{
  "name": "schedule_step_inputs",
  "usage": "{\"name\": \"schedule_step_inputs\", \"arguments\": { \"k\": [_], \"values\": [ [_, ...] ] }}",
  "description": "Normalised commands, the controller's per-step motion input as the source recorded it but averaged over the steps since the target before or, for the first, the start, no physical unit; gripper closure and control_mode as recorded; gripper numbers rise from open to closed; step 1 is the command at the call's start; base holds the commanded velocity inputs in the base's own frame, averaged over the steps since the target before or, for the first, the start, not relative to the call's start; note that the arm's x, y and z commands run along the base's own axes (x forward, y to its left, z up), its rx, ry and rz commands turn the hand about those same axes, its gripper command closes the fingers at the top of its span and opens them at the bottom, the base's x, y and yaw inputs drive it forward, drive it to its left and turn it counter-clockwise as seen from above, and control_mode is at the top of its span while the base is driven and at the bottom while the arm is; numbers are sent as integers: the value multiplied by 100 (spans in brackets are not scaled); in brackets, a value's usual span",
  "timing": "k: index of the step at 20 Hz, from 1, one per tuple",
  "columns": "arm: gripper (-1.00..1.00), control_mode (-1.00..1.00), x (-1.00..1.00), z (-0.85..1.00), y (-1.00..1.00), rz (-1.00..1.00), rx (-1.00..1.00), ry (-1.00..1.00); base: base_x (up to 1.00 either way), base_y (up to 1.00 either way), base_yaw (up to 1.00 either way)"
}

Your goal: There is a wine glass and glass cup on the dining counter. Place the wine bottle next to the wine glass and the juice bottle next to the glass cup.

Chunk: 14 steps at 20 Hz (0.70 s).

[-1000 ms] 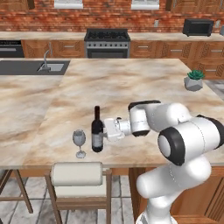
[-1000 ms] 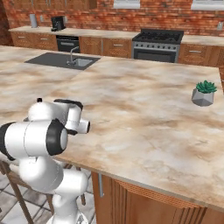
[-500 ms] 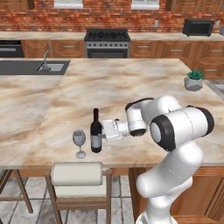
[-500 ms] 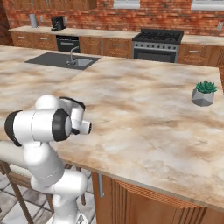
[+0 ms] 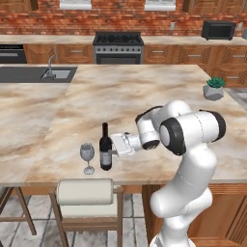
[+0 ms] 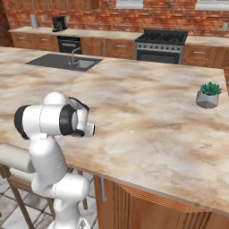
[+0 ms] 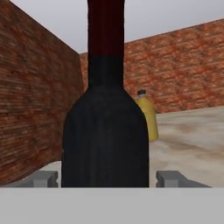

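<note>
Glass wine bottle upright on dining counter, near front edge, wine glass just beside it at 9 o'clock. I judge bottle rigid, smooth, tippy; best hold is wide body, not neck. Arm folded low, forearm level, gripper reaching from bottle's 3 o'clock. Hand view: fingers straddle body, so I read it as still held. Juice bottle stands beyond, still to be fetched.
</note>
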Motion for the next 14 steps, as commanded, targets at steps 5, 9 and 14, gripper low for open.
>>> {"name": "schedule_step_inputs", "arguments": {
  "k": [5, 9, 14],
  "values": [
    [100, -100, 6, -17, 4, 12, 0, -7, 0, 0, 0],
    [100, -100, 7, -19, 10, 5, -1, -13, 0, 0, 0],
    [100, -100, 4, -15, 10, 0, -3, -19, 0, 0, 0]
  ]
}}
